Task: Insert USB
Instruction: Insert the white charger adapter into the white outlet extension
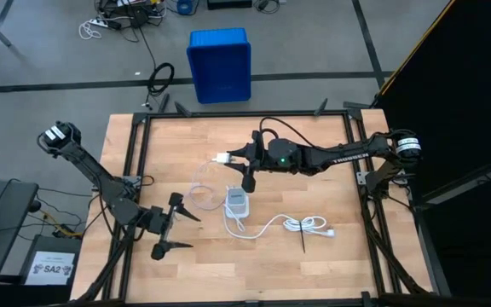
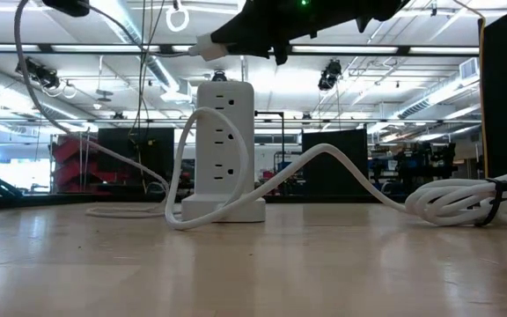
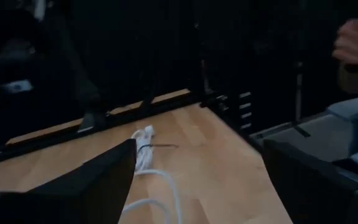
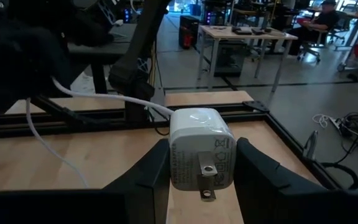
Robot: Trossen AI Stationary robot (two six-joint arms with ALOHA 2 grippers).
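My right gripper (image 1: 231, 159) hangs over the table's middle, shut on a small white charger block (image 4: 201, 152). The thin whitish USB cable (image 1: 200, 184) leaves the block's far face (image 4: 166, 112) and droops in a slack loop onto the table. Its plug end is hidden behind the block. A white power strip tower (image 2: 225, 145) stands upright on its base just near-side of the gripper. My left gripper (image 1: 192, 232) is open at the table's left, touching nothing. My right gripper pinches the charger block by its two side faces (image 4: 174, 165) between the two fingers. The fingers lie level and reach in from the table's right. The block is lifted clear of the table, its metal prongs (image 4: 207, 177) facing back toward the wrist.
The tower's thick white cord runs to a bundle (image 1: 305, 226) bound with a black tie, lying right of the tower. A blue bin (image 1: 220, 64) stands on the floor beyond the far edge. A person's hand (image 3: 353, 40) shows off the table.
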